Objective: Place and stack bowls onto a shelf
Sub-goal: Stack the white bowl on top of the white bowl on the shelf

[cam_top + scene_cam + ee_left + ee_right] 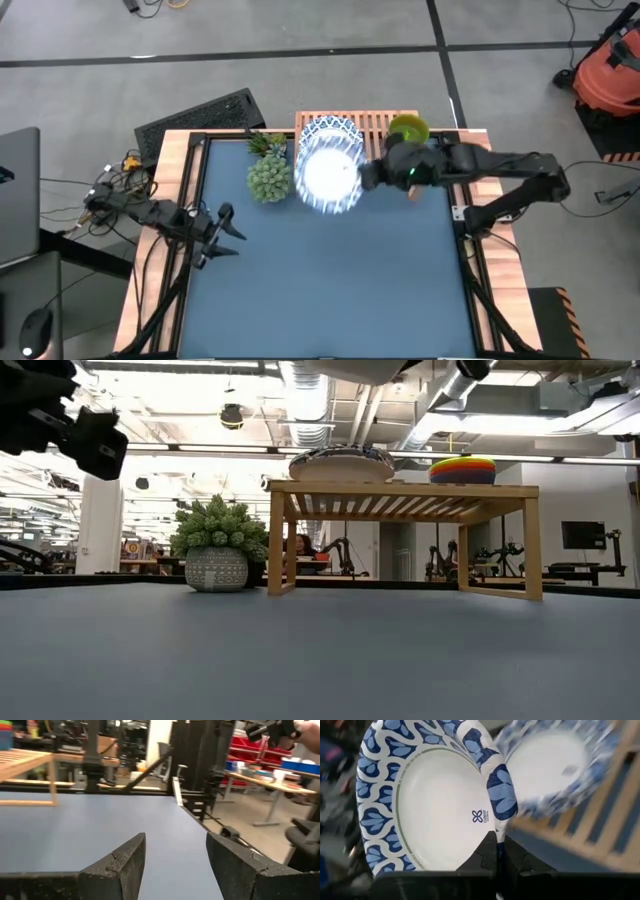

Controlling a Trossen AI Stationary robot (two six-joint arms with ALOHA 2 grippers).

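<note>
My right gripper [365, 178] is shut on a blue-and-white patterned bowl [328, 180], held in the air just in front of the light-wood shelf [375, 122] and above the height of its top; only the bowl's underside [360, 368] shows in the low view. Another patterned bowl [342, 463] rests on the left part of the shelf's slatted top. A stack of small plain bowls, green on top [408, 127], stands on the right part [462, 468]. My left gripper [228, 232] is open and empty near the table's left edge. My right gripper pinches the held bowl's rim [497, 827] between its two fingers, on the side of the bowl toward the table's right. The fingers come slanting down from the right. The bowl is lifted clear, its white inside [440, 810] facing up.
A green spiky plant in a patterned pot [268, 175] stands on the table just left of the shelf and the held bowl. The blue table [330, 290] stretches in front of the shelf. A wooden border [170, 180] frames the table.
</note>
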